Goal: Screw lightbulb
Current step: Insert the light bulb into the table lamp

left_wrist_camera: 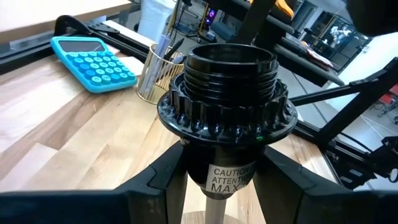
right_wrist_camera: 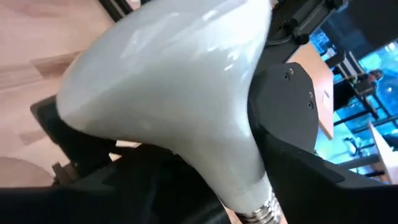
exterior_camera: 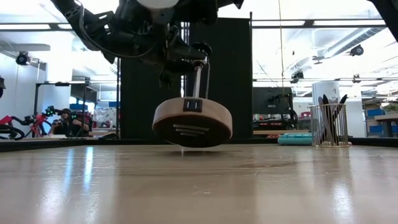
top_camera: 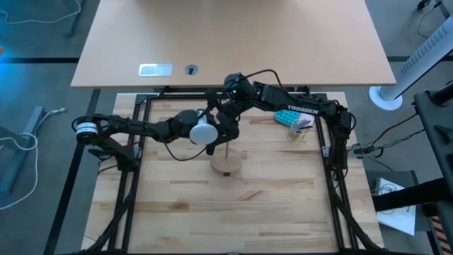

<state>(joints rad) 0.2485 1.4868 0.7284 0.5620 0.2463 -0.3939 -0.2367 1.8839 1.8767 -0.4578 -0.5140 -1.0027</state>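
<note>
Both arms meet over the middle of the wooden table [top_camera: 283, 198]. The left gripper [left_wrist_camera: 221, 186] holds the black socket [left_wrist_camera: 227, 93] just under its ribbed collar; its two dark fingers [left_wrist_camera: 155, 186] press on both sides of the socket body, where a caution label is visible. The socket sits on a thin metal rod that goes down to the round wooden disc [exterior_camera: 192, 121], and in the low view this disc is tilted and lifted a little above the table surface. The right gripper [top_camera: 225, 126] comes from the far right side and is at the lightbulb [right_wrist_camera: 168, 99]. In the right wrist view the white globe fills the space between the dark fingers [right_wrist_camera: 286, 112], which touch it on both sides, with the metal thread pointing away from the camera, so this claw pinches the bulb. From above, the lightbulb [top_camera: 203, 132] shows as a white round shape between the two grippers, just above and beside the wooden disc [top_camera: 226, 165]. Near the right edge of the table lie a turquoise calculator [top_camera: 289, 116] and a wire pen holder [exterior_camera: 330, 124].
</note>
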